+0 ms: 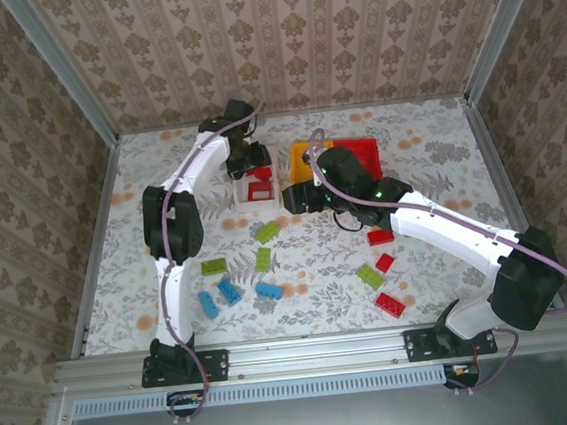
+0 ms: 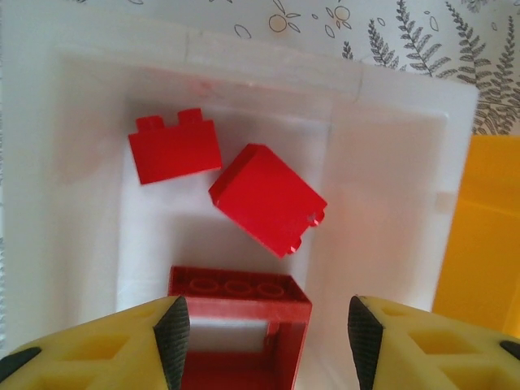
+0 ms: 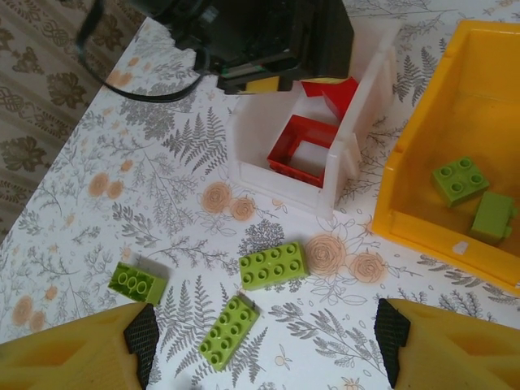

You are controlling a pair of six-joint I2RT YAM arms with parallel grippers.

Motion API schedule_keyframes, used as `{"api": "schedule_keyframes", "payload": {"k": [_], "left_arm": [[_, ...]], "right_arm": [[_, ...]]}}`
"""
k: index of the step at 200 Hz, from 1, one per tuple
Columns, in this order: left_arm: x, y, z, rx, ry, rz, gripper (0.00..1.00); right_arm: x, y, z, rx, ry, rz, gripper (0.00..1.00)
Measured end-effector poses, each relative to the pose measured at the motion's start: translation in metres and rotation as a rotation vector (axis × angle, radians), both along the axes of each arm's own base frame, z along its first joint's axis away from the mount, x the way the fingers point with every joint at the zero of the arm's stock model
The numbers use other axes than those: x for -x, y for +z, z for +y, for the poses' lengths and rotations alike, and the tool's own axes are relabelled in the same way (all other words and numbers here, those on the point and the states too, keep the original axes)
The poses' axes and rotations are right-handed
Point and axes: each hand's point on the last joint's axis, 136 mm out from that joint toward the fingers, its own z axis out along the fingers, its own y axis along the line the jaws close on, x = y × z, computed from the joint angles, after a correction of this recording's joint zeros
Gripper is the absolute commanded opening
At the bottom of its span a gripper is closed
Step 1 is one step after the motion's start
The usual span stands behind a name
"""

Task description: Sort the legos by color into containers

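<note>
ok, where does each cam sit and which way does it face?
Top: above, behind the bases, looking down on the table; left arm, right arm show.
Left wrist: on left arm, straight down into the white bin at the red frame, red bricks; own jaws at bottom.
Right wrist: on right arm, slanting down at green bricks, yellow bin; own jaws in bottom corners.
Shared: both wrists see white bin, red frame.

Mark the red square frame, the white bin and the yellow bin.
red square frame (image 2: 240, 291): left wrist view, on its studded top bar.
white bin (image 3: 276, 188): right wrist view, on its near outer wall.
yellow bin (image 3: 410, 154): right wrist view, on its left wall.
</note>
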Motion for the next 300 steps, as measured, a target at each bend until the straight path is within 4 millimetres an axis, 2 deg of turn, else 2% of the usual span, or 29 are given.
{"api": "schedule_keyframes", "payload": {"k": [18, 43, 57, 73, 88, 106, 120, 130, 162, 213, 300], "left_arm": [[0.012, 0.021, 0.004, -0.005, 0.003, -0.031, 0.57], [0.043, 0.063, -0.003, 0.023, -0.040, -0.099, 0.60], [0.070, 0.085, -0.013, 0.063, -0.111, -0.146, 0.62], [0.112, 0.101, -0.025, 0.113, -0.226, -0.189, 0.65], [0.159, 0.102, -0.031, 0.151, -0.338, -0.205, 0.66], [0.216, 0.093, -0.034, 0.192, -0.470, -0.208, 0.66], [0.250, 0.084, -0.029, 0.212, -0.529, -0.191, 0.66], [0.263, 0.078, -0.024, 0.222, -0.545, -0.178, 0.66], [0.280, 0.067, -0.017, 0.233, -0.561, -0.154, 0.67], [0.298, 0.074, -0.030, 0.296, -0.630, -0.153, 0.67], [0.303, 0.076, -0.040, 0.325, -0.665, -0.158, 0.67]], "right_arm": [[0.002, 0.001, -0.009, 0.017, -0.017, 0.003, 0.73], [0.017, -0.001, -0.033, 0.080, -0.062, 0.041, 0.71], [0.031, -0.010, -0.049, 0.136, -0.086, 0.100, 0.70], [0.051, -0.031, -0.067, 0.205, -0.107, 0.198, 0.69], [0.073, -0.060, -0.084, 0.278, -0.125, 0.312, 0.69], [0.101, -0.095, -0.102, 0.354, -0.133, 0.445, 0.69], [0.118, -0.117, -0.111, 0.405, -0.134, 0.536, 0.68], [0.128, -0.132, -0.115, 0.446, -0.131, 0.599, 0.68], [0.147, -0.170, -0.127, 0.545, -0.144, 0.730, 0.71], [0.162, -0.195, -0.136, 0.593, -0.149, 0.813, 0.71], [0.156, -0.210, -0.142, 0.633, -0.146, 0.836, 0.69]]}}
